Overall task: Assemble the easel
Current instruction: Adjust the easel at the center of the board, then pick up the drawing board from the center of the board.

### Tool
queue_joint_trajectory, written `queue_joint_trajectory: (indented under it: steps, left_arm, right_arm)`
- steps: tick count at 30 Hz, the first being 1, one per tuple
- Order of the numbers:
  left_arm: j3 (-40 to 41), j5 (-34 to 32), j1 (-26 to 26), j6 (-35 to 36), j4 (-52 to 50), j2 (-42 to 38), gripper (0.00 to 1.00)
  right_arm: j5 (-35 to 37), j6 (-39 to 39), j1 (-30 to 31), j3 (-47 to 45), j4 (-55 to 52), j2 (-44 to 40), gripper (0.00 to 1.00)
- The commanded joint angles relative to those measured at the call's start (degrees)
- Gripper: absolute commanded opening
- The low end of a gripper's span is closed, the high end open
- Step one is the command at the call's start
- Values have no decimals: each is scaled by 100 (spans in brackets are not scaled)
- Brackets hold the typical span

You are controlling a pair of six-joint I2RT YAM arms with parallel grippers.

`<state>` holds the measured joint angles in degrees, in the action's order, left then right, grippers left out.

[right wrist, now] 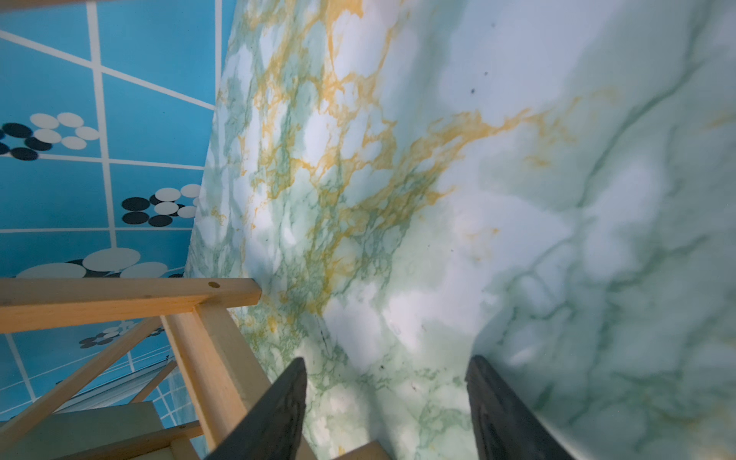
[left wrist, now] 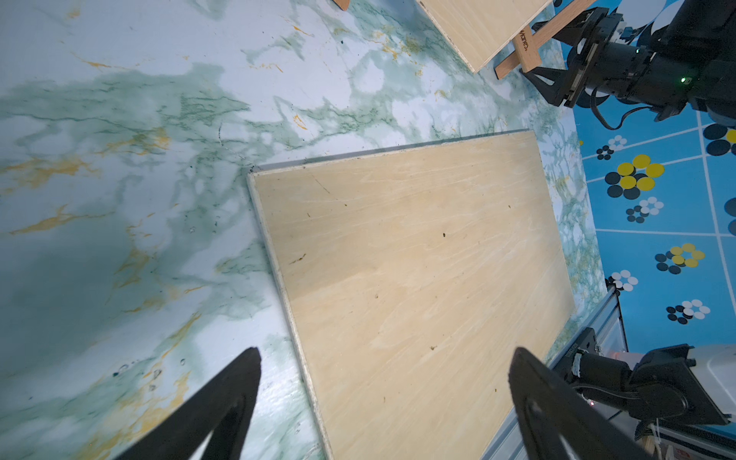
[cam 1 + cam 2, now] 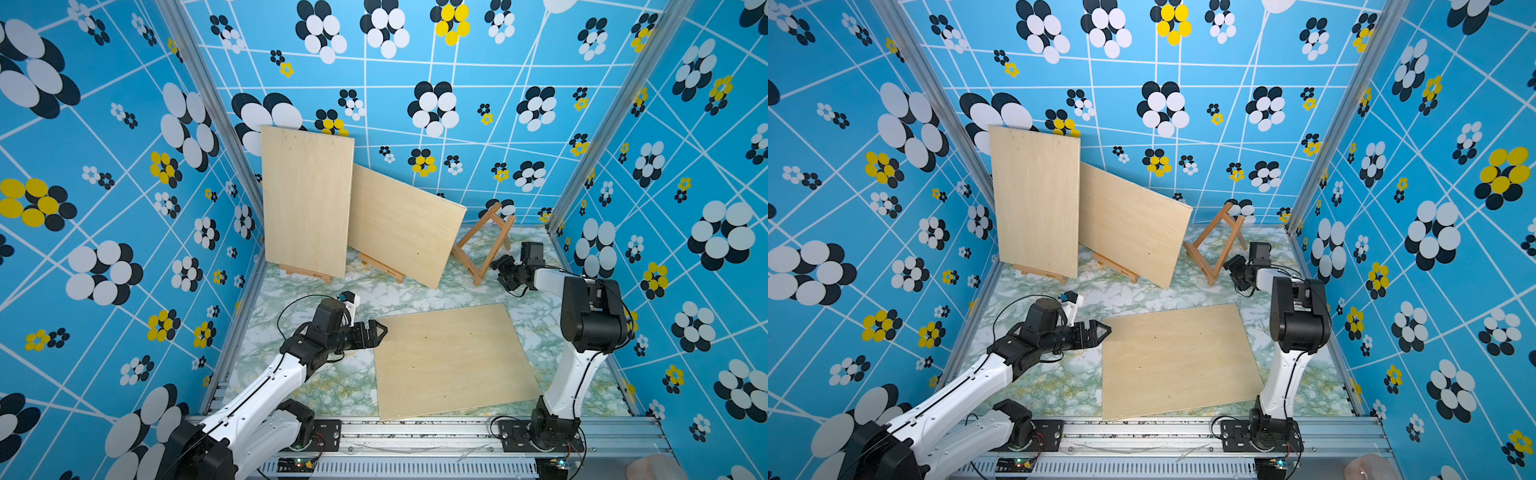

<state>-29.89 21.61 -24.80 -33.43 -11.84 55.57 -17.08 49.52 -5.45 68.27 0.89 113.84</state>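
A bare wooden easel [image 3: 484, 245] [image 3: 1217, 245] stands tilted at the back right of the marble table. A plywood board [image 3: 453, 361] [image 3: 1177, 359] lies flat near the front. My left gripper [image 3: 383, 330] [image 3: 1108, 330] is open, raised at the board's back-left corner; in the left wrist view its fingertips [image 2: 386, 350] straddle the board's [image 2: 418, 278] left edge. My right gripper [image 3: 498, 272] [image 3: 1231, 270] is open beside the easel's lower bar. In the right wrist view [image 1: 388, 360] one finger overlaps an easel leg [image 1: 215, 358], with table between the tips.
Two more boards [image 3: 307, 199] [image 3: 403, 224] lean on small easels [image 3: 307, 274] [image 3: 382, 266] at the back left. Patterned blue walls close in three sides. A metal rail [image 3: 415, 428] carrying both arm bases runs along the front edge.
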Motion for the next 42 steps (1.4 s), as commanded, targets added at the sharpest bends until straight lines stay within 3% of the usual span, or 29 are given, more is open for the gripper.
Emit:
queue_joint_trajectory:
  steps: [1, 9, 12, 15, 19, 22, 30, 42]
  left_arm:
    - [53, 19, 45, 97, -45, -136, 99]
    - [117, 18, 50, -21, 228, -20, 99]
    - [29, 72, 114, -372, 139, 214, 99]
    - [-96, 535, 160, -521, 258, 572, 99]
    - [-334, 854, 146, -634, 107, 1023, 99]
    - [-565, 899, 144, -637, -215, 1277, 99]
    - [-625, 627, 71, -688, -918, 1315, 99]
    - [-74, 434, -237, -1053, -1185, 1041, 99]
  right_arm:
    - [83, -238, -408, -468, -719, -336, 67]
    - [103, -1427, -918, -939, -2436, -1829, 69]
    - [-348, -1471, -881, -1465, -2761, -2454, 69]
    - [-192, -1853, -711, -1620, -3547, -3060, 80]
    - [346, -2484, -447, -1290, -4869, -3155, 95]
    - [729, -2564, -386, -1443, -4983, -3252, 98]
    - [967, -2662, -339, -1831, -4822, -3055, 100]
    - [484, -2579, -128, -2178, -4357, -2674, 99]
